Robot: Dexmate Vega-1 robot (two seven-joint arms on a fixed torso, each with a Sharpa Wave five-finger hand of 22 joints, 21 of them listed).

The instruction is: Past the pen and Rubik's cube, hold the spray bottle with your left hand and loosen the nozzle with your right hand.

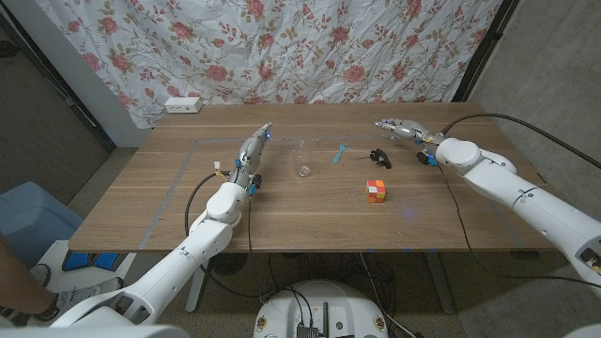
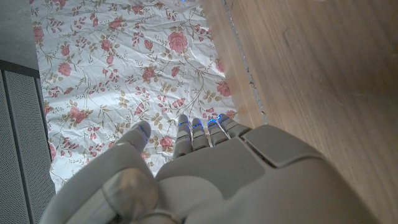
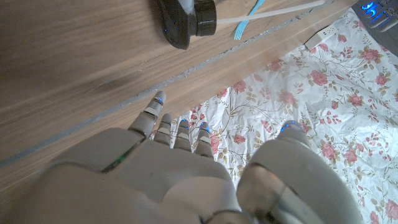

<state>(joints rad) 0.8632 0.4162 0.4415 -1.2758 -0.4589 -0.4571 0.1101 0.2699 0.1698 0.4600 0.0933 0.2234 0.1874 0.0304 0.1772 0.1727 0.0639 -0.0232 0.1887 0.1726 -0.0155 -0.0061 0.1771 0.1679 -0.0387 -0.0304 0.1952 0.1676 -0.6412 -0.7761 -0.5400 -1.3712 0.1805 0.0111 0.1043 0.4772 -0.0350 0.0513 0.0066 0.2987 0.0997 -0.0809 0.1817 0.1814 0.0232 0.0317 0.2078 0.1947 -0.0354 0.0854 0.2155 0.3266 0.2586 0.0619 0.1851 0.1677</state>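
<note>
Between both hands (image 1: 254, 150) (image 1: 399, 127), spray bottle (image 1: 303, 160).

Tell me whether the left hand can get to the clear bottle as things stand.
Probably yes. The left hand is open, holds nothing, and only bare table lies between it and the bottle; the pen and cube sit beyond.

Head view: high on the robot, looking down across the desk (image 1: 310, 211) toward the floral curtain (image 1: 282, 47).
Left wrist view: close behind the left hand (image 2: 211, 180), facing curtain and desk edge.
Right wrist view: close behind the right hand (image 3: 155, 180).
Shared: desk, curtain.
</note>
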